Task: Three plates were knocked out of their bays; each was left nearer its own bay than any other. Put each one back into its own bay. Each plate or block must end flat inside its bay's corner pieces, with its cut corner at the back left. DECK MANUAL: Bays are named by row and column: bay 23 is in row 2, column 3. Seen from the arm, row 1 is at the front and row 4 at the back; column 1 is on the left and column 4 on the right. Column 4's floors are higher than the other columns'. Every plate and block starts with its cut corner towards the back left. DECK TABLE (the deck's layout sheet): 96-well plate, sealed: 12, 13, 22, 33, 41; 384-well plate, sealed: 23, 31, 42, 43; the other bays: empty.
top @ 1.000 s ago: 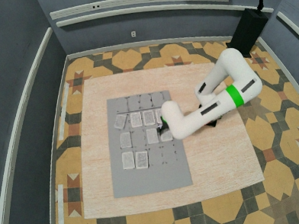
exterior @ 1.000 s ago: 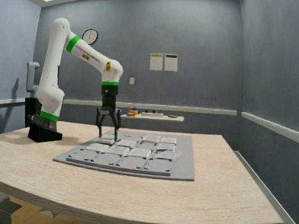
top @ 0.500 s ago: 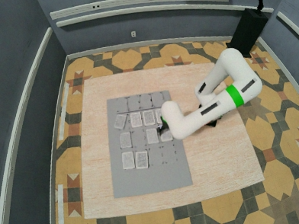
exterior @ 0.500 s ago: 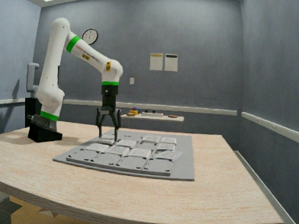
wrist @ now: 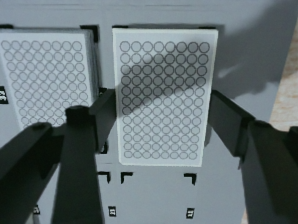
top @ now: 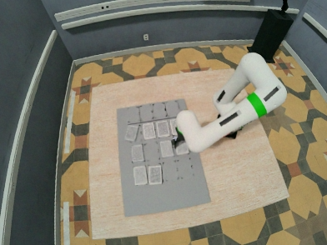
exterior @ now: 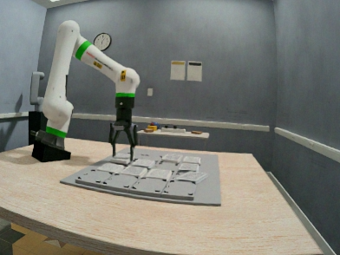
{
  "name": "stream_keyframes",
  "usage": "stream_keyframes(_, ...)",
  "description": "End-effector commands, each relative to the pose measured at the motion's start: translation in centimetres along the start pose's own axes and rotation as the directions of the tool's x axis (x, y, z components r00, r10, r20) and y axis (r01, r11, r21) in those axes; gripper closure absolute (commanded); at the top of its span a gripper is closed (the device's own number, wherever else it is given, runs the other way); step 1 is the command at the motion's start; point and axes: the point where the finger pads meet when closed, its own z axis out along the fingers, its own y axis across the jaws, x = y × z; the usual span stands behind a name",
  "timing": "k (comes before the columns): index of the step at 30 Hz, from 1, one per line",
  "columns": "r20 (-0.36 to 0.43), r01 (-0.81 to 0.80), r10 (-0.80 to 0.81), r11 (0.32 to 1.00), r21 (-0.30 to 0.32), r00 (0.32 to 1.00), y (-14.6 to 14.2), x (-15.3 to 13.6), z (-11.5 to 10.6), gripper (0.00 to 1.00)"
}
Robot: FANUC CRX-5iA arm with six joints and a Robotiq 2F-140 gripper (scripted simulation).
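We hold the sealed 96-well plate (wrist: 162, 95) pinched across its long sides in the gripper (wrist: 162, 122), above the deck's (wrist: 240, 45) front row; judged light, rigid, seal slippery.

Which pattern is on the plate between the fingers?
Rows of small circles on white; the wrist view shows it best.

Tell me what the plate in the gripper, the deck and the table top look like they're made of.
The plate held between the gripper fingers looks like white plastic under a matte seal, with printed well circles. The deck looks like moulded matte grey plastic, uniform and without shine. The table top looks like pale wood or laminate, with fine streaked grain. None of this is certain.
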Motion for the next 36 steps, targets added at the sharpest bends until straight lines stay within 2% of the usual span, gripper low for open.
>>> stream_keyframes(1, 0.000, 0.000, 0.000, 1.000, 0.002, 1.000, -0.07, 0.00, 0.00, 0.90)
stream_keyframes(36, 0.000, 0.000, 0.000, 1.000, 0.002, 1.000, -0.07, 0.00, 0.93, 0.90)
